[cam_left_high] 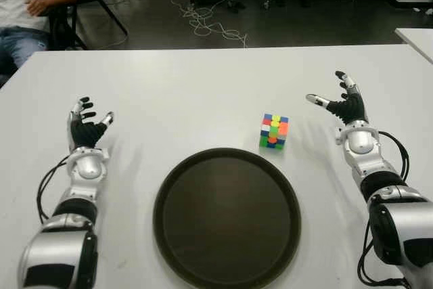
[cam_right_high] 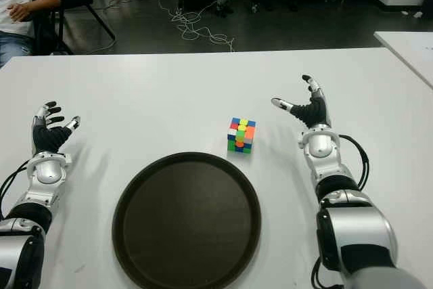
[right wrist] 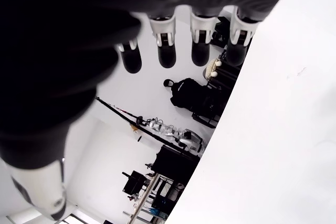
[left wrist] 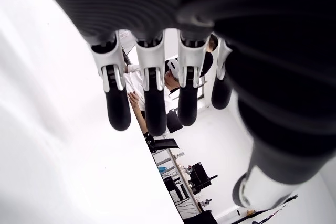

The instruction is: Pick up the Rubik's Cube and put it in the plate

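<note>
Rubik's Cube (cam_left_high: 273,131) sits left of open right hand (cam_left_high: 342,105)

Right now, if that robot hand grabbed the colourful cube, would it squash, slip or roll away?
The Rubik's Cube looks like rigid plastic, so it probably won't squash. It sits flat on the table, so rolling seems unlikely. Its glossy faces might slip a little between fingers. The open right hand beside it holds nothing; the left hand is idle, far left.
</note>
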`<state>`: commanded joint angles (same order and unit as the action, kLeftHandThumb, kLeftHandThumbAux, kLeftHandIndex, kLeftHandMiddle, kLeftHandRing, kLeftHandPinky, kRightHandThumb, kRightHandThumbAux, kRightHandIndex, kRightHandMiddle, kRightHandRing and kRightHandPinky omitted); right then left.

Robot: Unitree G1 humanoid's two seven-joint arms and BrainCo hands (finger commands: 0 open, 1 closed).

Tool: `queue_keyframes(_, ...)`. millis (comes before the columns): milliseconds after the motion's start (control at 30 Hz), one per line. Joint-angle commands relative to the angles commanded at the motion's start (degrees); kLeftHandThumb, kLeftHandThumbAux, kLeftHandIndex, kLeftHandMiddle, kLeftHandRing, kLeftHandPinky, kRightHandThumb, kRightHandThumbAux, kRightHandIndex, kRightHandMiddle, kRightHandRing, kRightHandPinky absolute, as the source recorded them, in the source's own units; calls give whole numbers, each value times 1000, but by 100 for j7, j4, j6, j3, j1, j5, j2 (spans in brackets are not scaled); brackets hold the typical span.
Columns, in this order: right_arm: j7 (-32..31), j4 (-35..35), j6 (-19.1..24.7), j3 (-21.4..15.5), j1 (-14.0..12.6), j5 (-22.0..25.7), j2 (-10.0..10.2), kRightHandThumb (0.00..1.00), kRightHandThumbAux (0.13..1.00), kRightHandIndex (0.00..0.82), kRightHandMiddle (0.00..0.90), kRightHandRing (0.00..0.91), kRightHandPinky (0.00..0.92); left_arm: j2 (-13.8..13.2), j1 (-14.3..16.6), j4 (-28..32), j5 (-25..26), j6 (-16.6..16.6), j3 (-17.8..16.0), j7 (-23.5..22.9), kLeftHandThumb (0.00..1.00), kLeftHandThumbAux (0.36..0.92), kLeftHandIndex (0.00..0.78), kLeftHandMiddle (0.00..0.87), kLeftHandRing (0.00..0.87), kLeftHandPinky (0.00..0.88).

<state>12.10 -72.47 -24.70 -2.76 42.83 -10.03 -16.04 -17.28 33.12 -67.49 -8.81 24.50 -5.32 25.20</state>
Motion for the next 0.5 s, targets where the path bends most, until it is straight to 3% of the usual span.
queue_keyframes(500, 54, 39, 60, 27, -5, -31, 16, 0, 701, 75, 42, 32, 42, -4, 1, 11, -9, -23, -3, 32, 126, 766, 162, 230, 275, 359)
